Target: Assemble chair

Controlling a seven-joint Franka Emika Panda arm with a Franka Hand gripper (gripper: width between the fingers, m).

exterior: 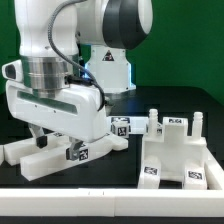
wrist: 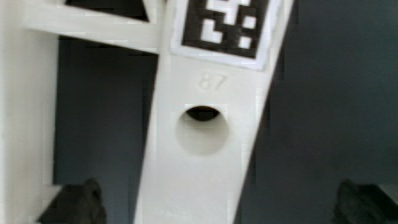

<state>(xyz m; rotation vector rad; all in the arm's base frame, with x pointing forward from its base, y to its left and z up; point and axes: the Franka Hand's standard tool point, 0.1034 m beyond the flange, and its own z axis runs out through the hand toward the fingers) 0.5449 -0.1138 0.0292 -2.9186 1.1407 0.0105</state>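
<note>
The claw (exterior: 52, 140) hangs low over the chair's loose white bars (exterior: 45, 160) at the exterior view's left. Its jaws are spread wide and grip nothing. In the wrist view its dark fingertips (wrist: 80, 203) stand on either side of one long bar (wrist: 210, 160), and a strip of dark worktop shows between each tip and the bar's straight edges. That bar is matte white plastic with a flat face, a small round hole (wrist: 205, 113) and a square black-and-white tag (wrist: 228, 25) further along it.

On the black worktop (exterior: 125, 165) a blocky slab piece (exterior: 170, 150) with short upright posts lies at the exterior view's right, near the pale front edge. It is well apart from the bars, with bare worktop open between them. A short tagged piece (exterior: 120, 127) sits just behind that gap.
</note>
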